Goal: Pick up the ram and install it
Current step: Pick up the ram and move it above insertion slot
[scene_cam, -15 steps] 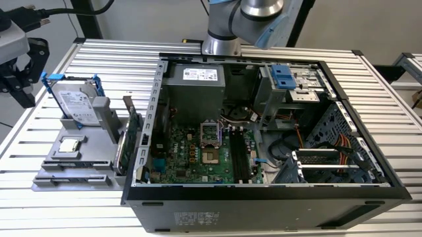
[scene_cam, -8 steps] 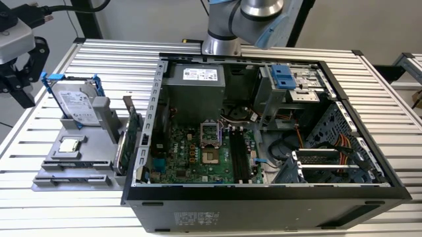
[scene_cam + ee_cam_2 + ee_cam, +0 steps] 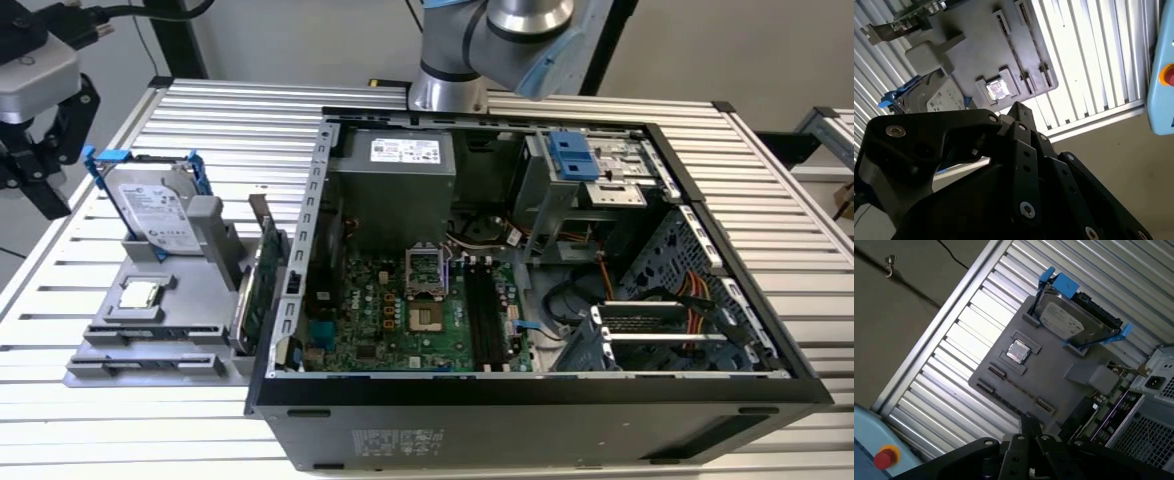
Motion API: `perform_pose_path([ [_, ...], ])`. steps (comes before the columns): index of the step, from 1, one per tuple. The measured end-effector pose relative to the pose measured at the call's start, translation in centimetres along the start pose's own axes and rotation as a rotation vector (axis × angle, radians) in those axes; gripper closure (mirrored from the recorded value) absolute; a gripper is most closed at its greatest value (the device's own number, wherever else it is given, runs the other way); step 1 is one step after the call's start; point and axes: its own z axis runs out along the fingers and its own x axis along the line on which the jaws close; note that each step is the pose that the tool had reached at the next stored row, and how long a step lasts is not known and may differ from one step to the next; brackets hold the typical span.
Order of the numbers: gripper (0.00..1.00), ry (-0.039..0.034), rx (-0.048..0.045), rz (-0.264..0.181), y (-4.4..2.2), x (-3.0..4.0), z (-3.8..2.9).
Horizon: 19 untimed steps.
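**Picking the ram: gripper poised over the fixture, stick not yet touched**

Judging by the scene, the pick-up is the step in hand. The ram (image 3: 158, 328) seems to be the thin strip standing on edge in a long slot of the grey fixture (image 3: 147, 366), at six o'clock from the processor chip (image 3: 139, 294) in the exterior view. I cannot make out its colour. The fixture lies on the slatted table (image 3: 80, 440), at nine o'clock from the open computer case (image 3: 534, 410).

To do this well, I would bring the gripper straight down over the middle of the stick, with the grip set across its two flat faces. It should take the upper edge only and lift plumb, so the board does not bind in its slot. The hard drive (image 3: 150, 212) stands at twelve o'clock from the chip, and the green card (image 3: 267, 280) stands at three o'clock on the fixture. Both rise higher than the strip, and a slanted approach could strike them.

The arm (image 3: 497, 40) shows at twelve o'clock of the case in the exterior view. In both wrist views the gripper (image 3: 1030, 427) (image 3: 1016, 111) hangs near the fixture's edge, well apart from the ram, with its cameras looking down on a slant. It is clenched; nothing appears in its grasp.
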Motion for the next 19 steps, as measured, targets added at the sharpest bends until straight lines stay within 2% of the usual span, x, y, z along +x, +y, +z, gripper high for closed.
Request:
perform_pose_path([
  [10,1.0,0.0056,-0.0011,-0.11,0.0,0.0,0.0],
  [19,1.0,0.009,-0.0016,-0.175,0.05,-0.04,0.0],
])
